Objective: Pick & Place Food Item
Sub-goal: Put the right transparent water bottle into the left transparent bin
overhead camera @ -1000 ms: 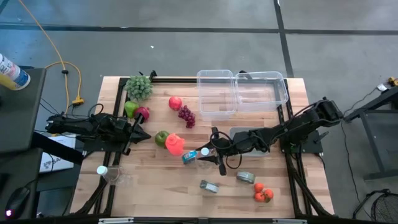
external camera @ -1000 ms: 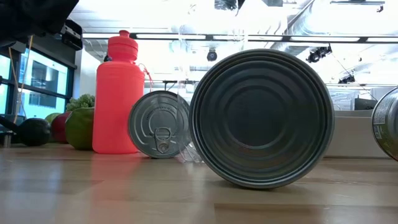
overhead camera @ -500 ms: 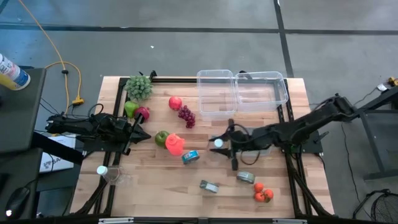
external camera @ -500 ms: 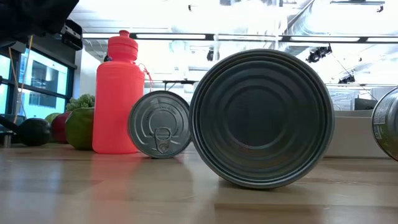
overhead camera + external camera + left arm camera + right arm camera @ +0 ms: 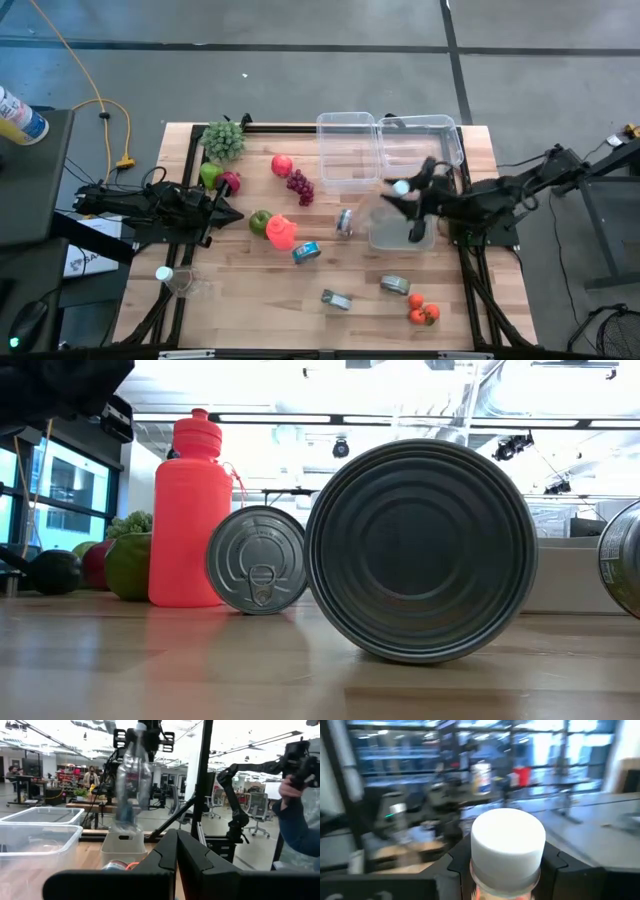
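Since a second ago the right arm has swung away from the middle of the desk [image 5: 240,290], carrying a clear plastic bottle [image 5: 385,208] out toward the small grey bin [image 5: 385,240] at the desk's right side. That right end effector [image 5: 415,195] is clamped around the bottle's neck, and the white cap [image 5: 507,845] pokes out right between its dark fingers [image 5: 555,865] in the wrist view. The bottle looks see-through and kinda crinkly, with some colour low on its body, hanging upright in the air above the bin as seen from the left wrist camera.

Big stuff near it: two clear tubs [image 5: 348,150] sit just beyond the end effector, toward the far edge. Off to the side away from it you've got the red bottle [image 5: 281,232], a green apple [image 5: 260,221] touching it, grapes [image 5: 299,185] and a red apple [image 5: 282,165].

Smaller bits: a blue-labelled can [image 5: 306,252], a tin [image 5: 344,222] beside the bin, two more tins [image 5: 395,286] nearer the front edge, and tomatoes [image 5: 422,310].

The left end effector [image 5: 232,213] is parked on the left, fingers pressed together, nothing in them.
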